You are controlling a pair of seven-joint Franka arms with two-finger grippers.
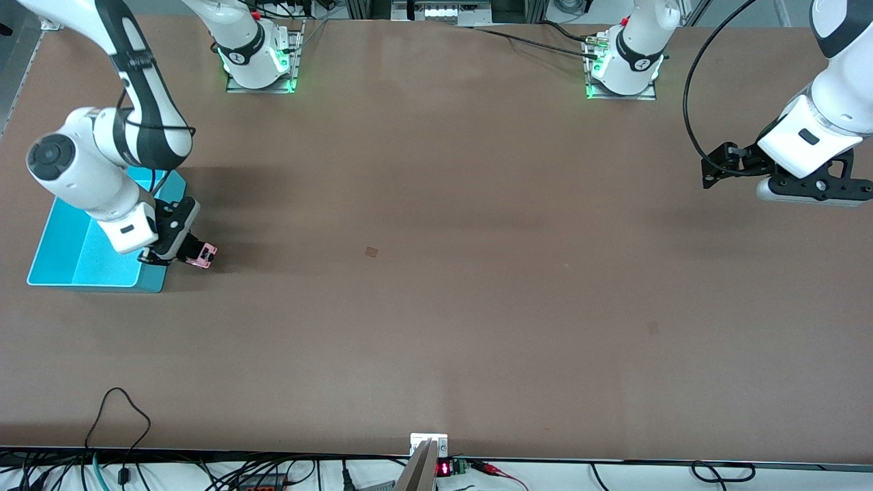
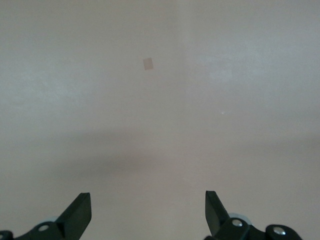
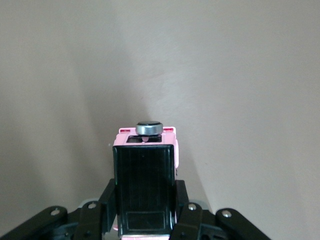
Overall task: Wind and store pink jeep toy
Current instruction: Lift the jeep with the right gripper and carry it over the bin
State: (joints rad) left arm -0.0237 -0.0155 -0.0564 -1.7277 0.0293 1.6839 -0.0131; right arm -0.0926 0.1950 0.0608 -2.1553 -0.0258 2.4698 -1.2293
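The pink jeep toy [image 1: 203,256] is small and boxy, and the right wrist view shows its black roof panel [image 3: 145,185] and a round silver knob at one end. My right gripper [image 1: 189,254] is shut on it, one black finger [image 3: 106,202] on each side. It is held well above the table, just beside the turquoise bin [image 1: 68,256], at the bin's corner nearer the front camera. Its wheels do not touch the table. My left gripper [image 1: 709,170] waits open at the left arm's end of the table, with only bare table between its fingers [image 2: 80,212].
The open turquoise bin stands at the right arm's end, partly under the right arm. A small square mark [image 1: 371,251] lies mid-table. Both arm bases [image 1: 259,58] stand along the table's edge farthest from the front camera. Cables run along the nearest edge.
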